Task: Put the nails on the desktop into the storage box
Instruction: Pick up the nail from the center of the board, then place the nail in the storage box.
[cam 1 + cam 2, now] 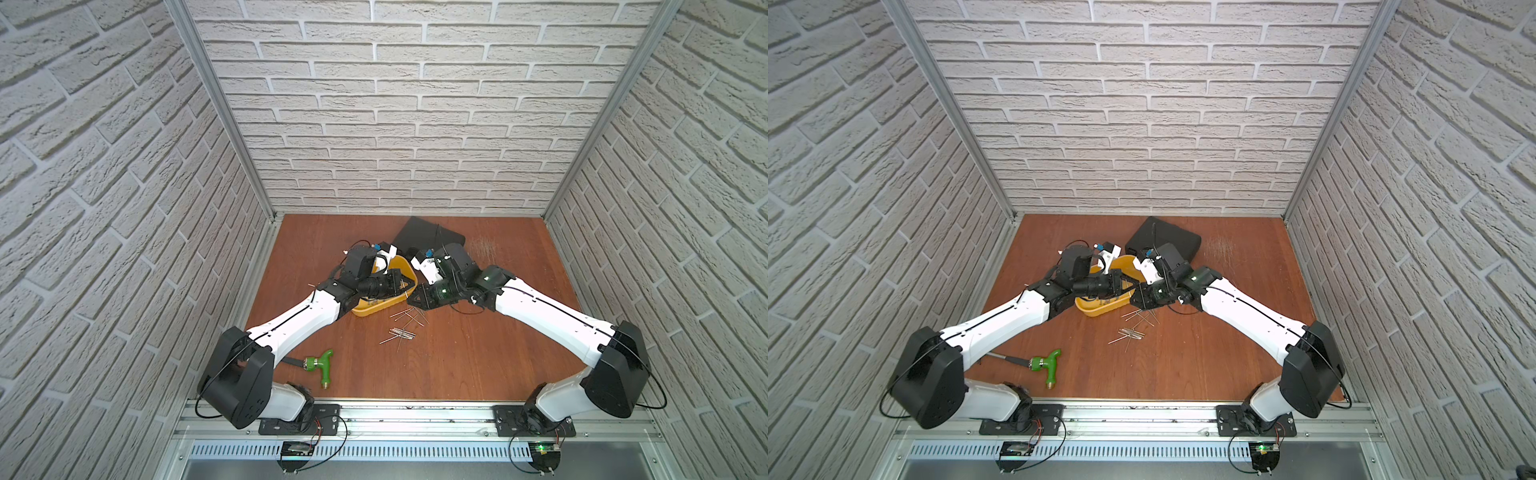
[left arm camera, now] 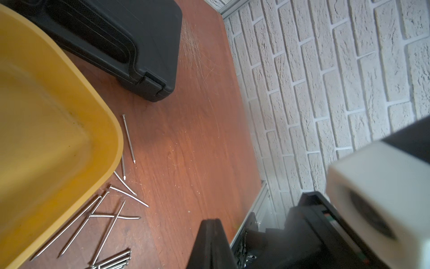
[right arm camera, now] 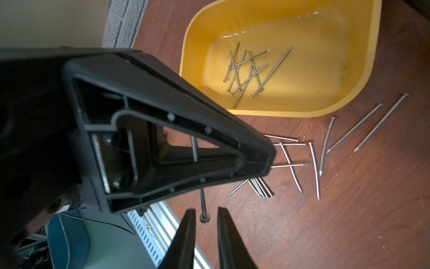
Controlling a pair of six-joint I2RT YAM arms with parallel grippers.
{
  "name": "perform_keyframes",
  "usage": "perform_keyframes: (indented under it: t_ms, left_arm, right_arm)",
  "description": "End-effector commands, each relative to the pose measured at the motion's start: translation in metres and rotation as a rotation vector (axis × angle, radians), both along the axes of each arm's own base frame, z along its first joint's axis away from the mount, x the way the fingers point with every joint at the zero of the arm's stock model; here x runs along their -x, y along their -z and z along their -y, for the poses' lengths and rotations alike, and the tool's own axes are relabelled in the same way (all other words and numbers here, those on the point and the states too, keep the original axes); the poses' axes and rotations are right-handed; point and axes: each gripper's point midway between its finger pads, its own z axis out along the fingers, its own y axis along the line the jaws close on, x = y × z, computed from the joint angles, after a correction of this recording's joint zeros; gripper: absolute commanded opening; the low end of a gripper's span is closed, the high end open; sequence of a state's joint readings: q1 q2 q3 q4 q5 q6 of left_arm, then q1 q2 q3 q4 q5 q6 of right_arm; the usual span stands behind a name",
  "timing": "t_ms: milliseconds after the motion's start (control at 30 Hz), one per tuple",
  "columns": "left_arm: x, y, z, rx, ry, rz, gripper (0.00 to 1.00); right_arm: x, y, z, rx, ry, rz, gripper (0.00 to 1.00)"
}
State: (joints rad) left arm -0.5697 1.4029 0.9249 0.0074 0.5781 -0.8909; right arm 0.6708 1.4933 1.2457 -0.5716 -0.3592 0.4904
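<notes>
The yellow storage box sits mid-desktop under both wrists, and several nails lie inside it. More nails are scattered on the desktop just in front of the box, as both top views show. My left gripper is shut, and the right wrist view shows one nail clamped crosswise between its fingers. My right gripper is open, its tips on either side of that nail's head without touching it. The two grippers meet at the box's near right corner.
A black moulded case lies behind the box toward the back wall. A green-handled tool lies front left beside the left arm. Brick-pattern walls close in three sides, and a metal rail runs along the front edge.
</notes>
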Motion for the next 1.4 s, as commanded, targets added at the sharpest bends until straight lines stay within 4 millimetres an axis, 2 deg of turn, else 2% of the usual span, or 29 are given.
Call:
perform_keyframes:
  t_ms: [0,133,333,367,400,467,567,700,1000,1200,1367]
  left_arm:
    - [-0.007,-0.001,-0.003,-0.022,-0.013,0.014,0.0]
    - [-0.01,0.015,-0.022,-0.113,-0.059,-0.027,0.0]
    - [-0.029,0.042,-0.074,-0.306,-0.179,-0.094,0.0]
    - [-0.036,0.045,-0.082,-0.336,-0.189,-0.095,0.0]
    - [-0.042,0.05,-0.088,-0.364,-0.194,-0.102,0.0]
    - [-0.055,0.062,-0.098,-0.406,-0.202,-0.123,0.0]
    - [-0.074,0.081,-0.104,-0.431,-0.205,-0.159,0.0]
    - [-0.089,0.102,-0.102,-0.458,-0.188,-0.186,0.0]
    - [-0.101,0.137,-0.104,-0.504,-0.195,-0.247,0.0]
    - [-0.098,0.152,-0.104,-0.514,-0.188,-0.287,0.16]
    - [-0.092,0.138,-0.106,-0.502,-0.197,-0.262,0.36]
  right_arm:
    - [-0.007,-0.013,0.005,0.022,0.011,0.059,0.4]
    - [-0.005,-0.017,0.021,0.081,0.022,0.111,0.53]
    - [0.004,-0.005,0.053,0.205,0.03,0.169,0.65]
    - [0.006,-0.002,0.057,0.223,0.026,0.178,0.7]
    - [0.008,0.002,0.062,0.241,0.021,0.187,0.82]
    - [0.008,0.007,0.068,0.269,0.016,0.209,0.94]
    - [0.008,0.015,0.071,0.305,0.001,0.215,0.94]
    - [0.012,0.032,0.063,0.298,-0.029,0.164,0.91]
    - [0.038,0.08,0.038,0.337,-0.137,0.1,0.83]
    - [0.05,0.103,0.023,0.364,-0.162,0.058,0.8]
    - [0.048,0.111,0.02,0.375,-0.132,0.035,0.79]
